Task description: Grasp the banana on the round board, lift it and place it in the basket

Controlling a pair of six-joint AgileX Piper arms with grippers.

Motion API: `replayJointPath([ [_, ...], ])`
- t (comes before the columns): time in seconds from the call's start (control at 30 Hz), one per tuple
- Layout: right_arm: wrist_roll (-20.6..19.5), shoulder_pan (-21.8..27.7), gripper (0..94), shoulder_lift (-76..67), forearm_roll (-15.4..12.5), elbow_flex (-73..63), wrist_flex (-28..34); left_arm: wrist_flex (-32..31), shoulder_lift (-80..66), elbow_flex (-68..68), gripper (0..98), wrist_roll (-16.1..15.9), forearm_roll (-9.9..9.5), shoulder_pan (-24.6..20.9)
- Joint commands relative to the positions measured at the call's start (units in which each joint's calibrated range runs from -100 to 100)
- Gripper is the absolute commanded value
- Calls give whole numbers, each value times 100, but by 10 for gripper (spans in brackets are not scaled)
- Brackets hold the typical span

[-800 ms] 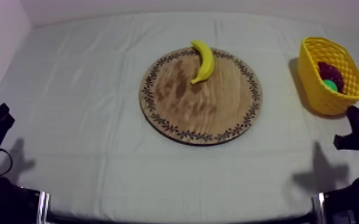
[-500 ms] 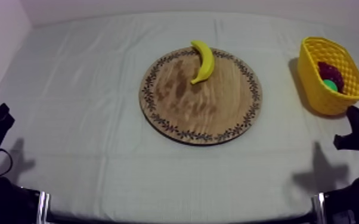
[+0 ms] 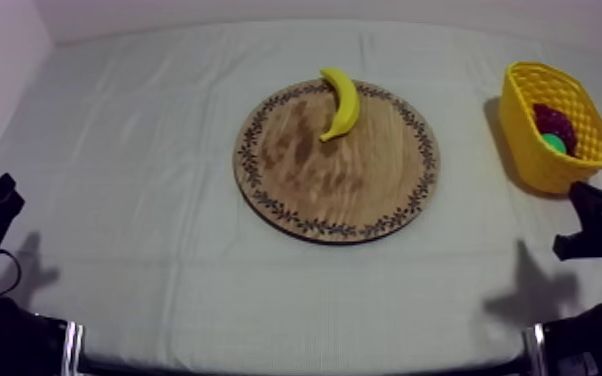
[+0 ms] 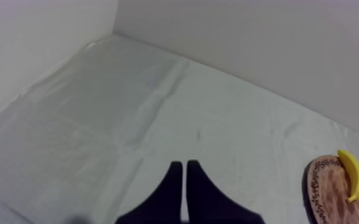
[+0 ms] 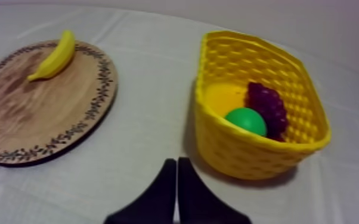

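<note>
While the banana (image 3: 341, 102) lies curved at 12 o'clock on the wooden board (image 3: 315, 190), 1 end at the patterned rim, I see it well apart from both grippers; the board sits mid-table on the grey-white cloth (image 3: 145, 150); the yellow basket (image 3: 530, 160) stands apart at the board's 2 o'clock, holding a bunch of grapes (image 5: 266, 107) and 1 green fruit (image 5: 247, 121) touching it; my right gripper (image 5: 177, 162) hangs near the basket at the table's 4 o'clock, its 2 fingers pressed together on nothing; my left gripper (image 4: 184, 164) hovers at 8 o'clock over bare cloth, likewise clenched empty.
</note>
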Motion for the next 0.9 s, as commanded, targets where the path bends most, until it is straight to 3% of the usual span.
replayJointPath([
  [0.0,-112,-351,5,-3,-1,3,-18,-2,2,-2,1,2,3,-2],
  [0.23,-481,-614,5,23,71,-17,-56,-2,2,-2,1,5,3,-2],
  [0.47,-916,-931,5,1027,855,-582,-253,-2,2,-2,1,0,3,-2],
  [0.57,-1085,-1078,5,1820,1023,-1290,-91,-2,2,-2,1,0,3,-2],
  [0.87,-817,-1131,5,4071,503,-4272,1440,-2,2,-2,1,0,3,-2],
])
